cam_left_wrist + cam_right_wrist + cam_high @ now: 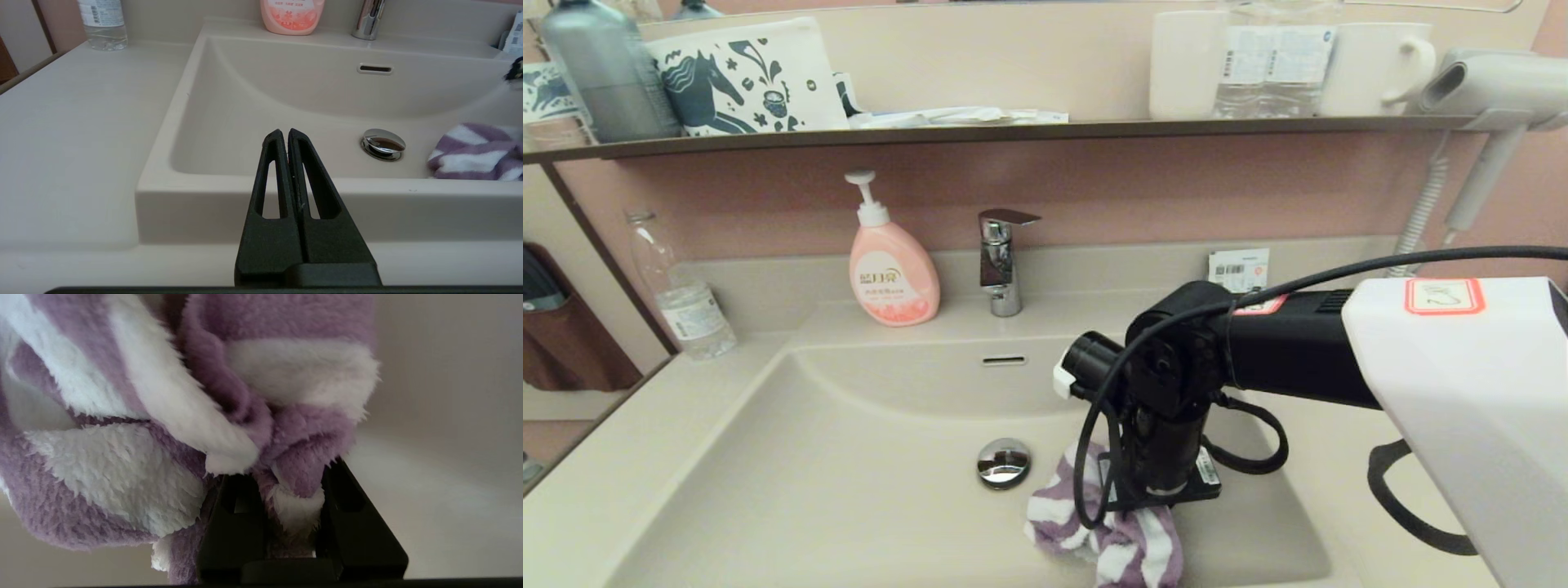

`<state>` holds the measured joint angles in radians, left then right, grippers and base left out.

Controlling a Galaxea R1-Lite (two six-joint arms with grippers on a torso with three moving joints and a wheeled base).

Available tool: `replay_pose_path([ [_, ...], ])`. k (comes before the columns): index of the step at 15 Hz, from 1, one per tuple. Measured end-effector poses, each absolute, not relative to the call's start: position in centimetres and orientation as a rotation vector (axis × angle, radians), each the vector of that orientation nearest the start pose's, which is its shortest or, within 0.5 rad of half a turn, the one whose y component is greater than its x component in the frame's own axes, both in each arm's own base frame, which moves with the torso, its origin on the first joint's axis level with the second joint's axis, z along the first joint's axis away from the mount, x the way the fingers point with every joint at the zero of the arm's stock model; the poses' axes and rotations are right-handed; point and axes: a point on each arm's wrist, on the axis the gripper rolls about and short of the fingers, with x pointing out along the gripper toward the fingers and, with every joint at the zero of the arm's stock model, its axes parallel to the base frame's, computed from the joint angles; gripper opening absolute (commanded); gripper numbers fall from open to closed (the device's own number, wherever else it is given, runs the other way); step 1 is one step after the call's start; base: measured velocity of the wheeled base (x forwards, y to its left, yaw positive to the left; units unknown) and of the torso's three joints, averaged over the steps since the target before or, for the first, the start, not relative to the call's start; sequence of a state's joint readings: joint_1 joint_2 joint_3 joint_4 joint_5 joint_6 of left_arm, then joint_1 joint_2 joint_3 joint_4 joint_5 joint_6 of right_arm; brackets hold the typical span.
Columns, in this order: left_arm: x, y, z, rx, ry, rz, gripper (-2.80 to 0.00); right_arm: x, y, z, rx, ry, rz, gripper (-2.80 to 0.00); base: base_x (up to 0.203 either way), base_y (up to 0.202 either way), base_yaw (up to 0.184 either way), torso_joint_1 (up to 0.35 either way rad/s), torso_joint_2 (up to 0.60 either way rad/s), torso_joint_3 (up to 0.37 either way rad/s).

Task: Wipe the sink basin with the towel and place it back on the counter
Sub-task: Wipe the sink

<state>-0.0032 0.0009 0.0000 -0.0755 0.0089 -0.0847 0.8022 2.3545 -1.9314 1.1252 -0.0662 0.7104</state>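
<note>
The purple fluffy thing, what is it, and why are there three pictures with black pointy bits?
It is a striped towel, and a robot with two arms is using it to wipe the sink basin. The big picture comes from a camera on the robot's head, looking down. The other two come from cameras on its wrists, just behind each pincer, so the black pointy bits are its fingers.

The right pincer is down in the basin, squeezing the towel beside the shiny drain plug. The left pincer is shut and holds nothing, waiting in front of the sink.

On the counter stand a pink soap bottle, a tap and a clear water bottle.
</note>
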Motion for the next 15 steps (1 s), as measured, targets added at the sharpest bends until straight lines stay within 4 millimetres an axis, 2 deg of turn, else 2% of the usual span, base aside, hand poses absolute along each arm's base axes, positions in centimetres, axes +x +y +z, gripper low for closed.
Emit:
replay_pose_path([
  [2, -2.3, 0.0, 8.3, -0.085, -0.075, 0.003, -2.8, 27.6, 30.8, 10.0, -0.044, 1.568, 0.184, -2.8, 0.0, 0.0, 0.0, 0.0, 0.0, 0.0],
  [7, -2.3, 0.0, 8.3, -0.086, -0.075, 0.002, -2.8, 26.6, 36.2, 8.6, 0.071, 1.495, 0.543, -2.8, 0.0, 0.0, 0.0, 0.0, 0.0, 0.0],
  [11, -2.3, 0.0, 8.3, -0.085, -0.075, 0.003, -2.8, 24.9, 41.3, 6.4, 0.106, 1.331, 0.753, -2.8, 0.0, 0.0, 0.0, 0.0, 0.0, 0.0],
  [15, -2.3, 0.0, 8.3, -0.086, -0.075, 0.002, -2.8, 25.5, 43.4, 6.3, 0.199, 1.138, 0.81, -2.8, 0.0, 0.0, 0.0, 0.0, 0.0, 0.0],
])
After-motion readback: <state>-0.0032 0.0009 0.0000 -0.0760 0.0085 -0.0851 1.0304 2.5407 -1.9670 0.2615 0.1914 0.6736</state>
